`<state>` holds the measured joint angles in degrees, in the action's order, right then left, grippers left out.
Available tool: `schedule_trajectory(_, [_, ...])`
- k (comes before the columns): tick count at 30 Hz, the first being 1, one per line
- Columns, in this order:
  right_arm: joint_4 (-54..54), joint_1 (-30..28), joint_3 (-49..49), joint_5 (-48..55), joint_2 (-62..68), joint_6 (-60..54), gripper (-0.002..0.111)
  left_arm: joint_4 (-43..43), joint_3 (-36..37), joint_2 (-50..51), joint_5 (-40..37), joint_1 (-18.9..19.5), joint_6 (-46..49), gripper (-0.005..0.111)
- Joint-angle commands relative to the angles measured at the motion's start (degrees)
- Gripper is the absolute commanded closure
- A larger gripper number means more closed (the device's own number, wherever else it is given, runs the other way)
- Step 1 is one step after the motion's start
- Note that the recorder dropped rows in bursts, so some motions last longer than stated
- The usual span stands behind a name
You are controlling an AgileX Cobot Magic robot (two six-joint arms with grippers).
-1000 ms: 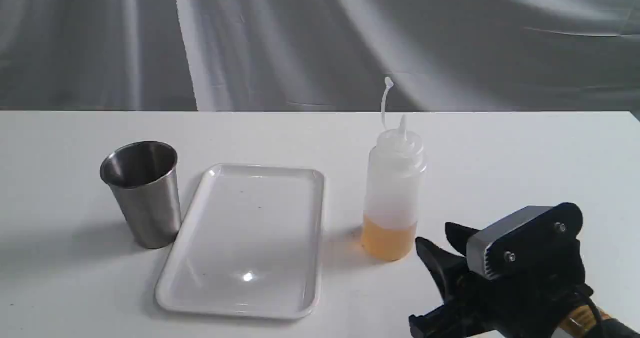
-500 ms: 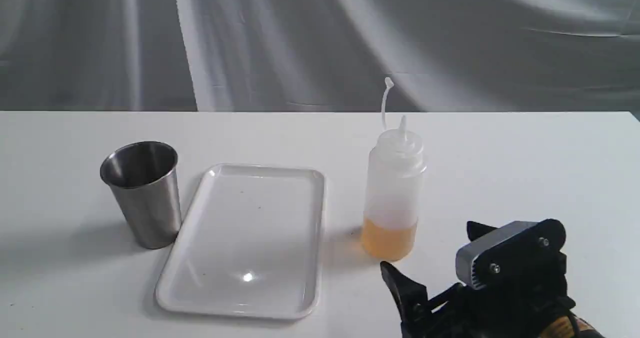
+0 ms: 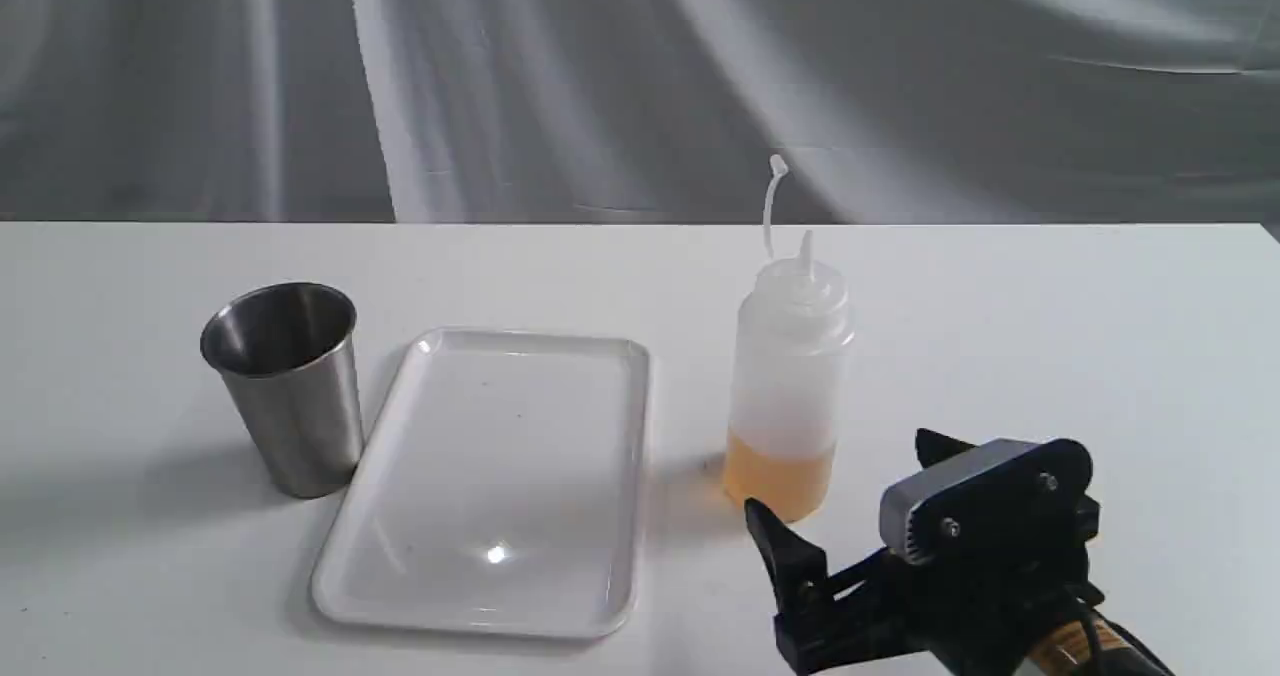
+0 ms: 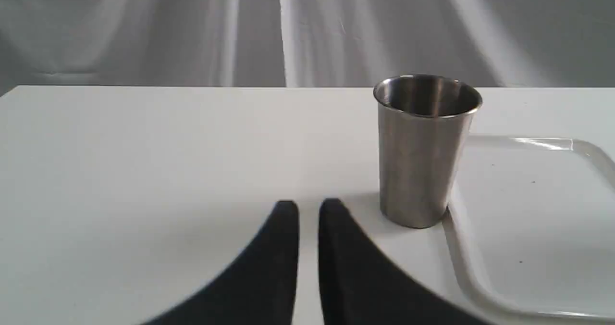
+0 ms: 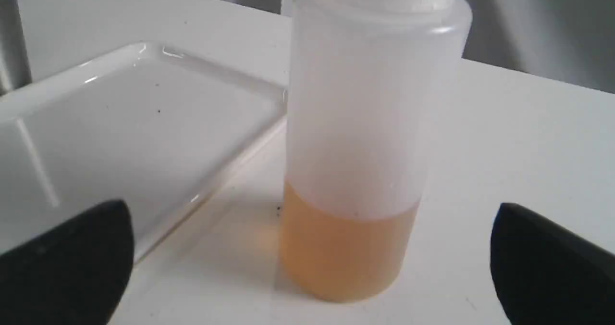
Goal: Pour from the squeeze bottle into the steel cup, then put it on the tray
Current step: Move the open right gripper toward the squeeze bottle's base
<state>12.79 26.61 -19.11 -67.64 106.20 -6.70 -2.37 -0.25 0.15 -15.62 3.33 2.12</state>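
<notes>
Standing upright on the white table (image 3: 1050, 306), the bottle (image 3: 790, 386) is just to the right of the tray (image 3: 500, 436) in the exterior view, near its long edge but apart from it. The bottle is cloudy white plastic. Amber liquid fills roughly its bottom third. Its thin cap strap sticks up beside the pointed nozzle, with the cap off the tip.

The right tool (image 3: 838, 476) is low over the table at the near right, with its black fingers (image 5: 72, 262) spread wide. It is released and grasping nothing. In the right wrist view the two fingers show at either side, with the lower part of the bottle between them and a little ahead. Neither finger touches the plastic. In the exterior view one fingertip lies close to the bottle's base on the tray side, and the other shows past its right side.

The cup (image 3: 290, 396) stands upright on the table at the tray's left edge, mouth open upward. The pictures do not show whether its base touches the rim.

The left tool (image 4: 309, 205) shows only in the left wrist view. It is well above the table, a little to the side of the cup. Its fingers are drawn together with only a thin slit between them, and it grips nothing.

The tray lies flat between cup and bottle, glossy, with a few tiny dark specks on it.
</notes>
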Motion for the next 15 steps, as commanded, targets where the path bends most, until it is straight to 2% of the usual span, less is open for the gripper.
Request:
schedule_trajectory(1, [1.42, 0.13, -1.57, -1.11, 0.14, -0.34, 0.003, -0.28, 0.25, -0.15, 0.41, -0.27, -0.29, 0.098])
schedule_trajectory(15, [3.24, -0.11, -6.79, 1.76, 0.22, -3.56, 0.003, -0.28, 0.25, -0.15, 0.41, -0.27, -0.17, 0.098])
